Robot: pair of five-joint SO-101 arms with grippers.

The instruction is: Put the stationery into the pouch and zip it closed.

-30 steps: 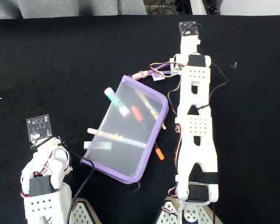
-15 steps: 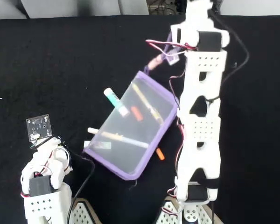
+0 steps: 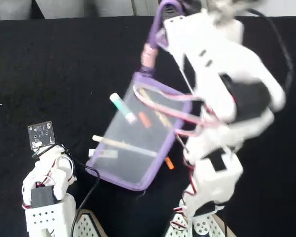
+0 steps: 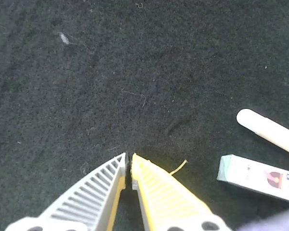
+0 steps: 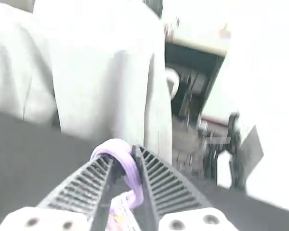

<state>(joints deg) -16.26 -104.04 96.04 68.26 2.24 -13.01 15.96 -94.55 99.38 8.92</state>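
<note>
A clear pouch with purple trim (image 3: 133, 148) lies mid-table, its far corner pulled up by its purple strap (image 3: 150, 47). My right gripper (image 5: 123, 155) is shut on the strap's loop (image 5: 116, 148), raised high over the table's back edge (image 3: 168, 9). A white-and-teal stick (image 3: 122, 107) pokes out at the pouch's left edge. An orange piece (image 3: 144, 119), a yellow pen (image 3: 159, 117) and a cream pen (image 3: 124, 145) show through the clear side. My left gripper (image 4: 129, 161) is shut on nothing, low over the cloth, beside the cream pen's end (image 4: 265, 131) and a small pale box (image 4: 257, 175).
Black cloth (image 3: 49, 74) covers the table. An orange-tipped pen (image 3: 168, 163) sticks out at the pouch's right edge, under the right arm (image 3: 222, 98). The left arm (image 3: 44, 190) sits at the front left with its small wrist-camera board (image 3: 41, 136).
My right arm has risen and swung back with the strap in its grip, tugging the pouch's far corner up and turning the pouch slightly. The left arm has not moved.
</note>
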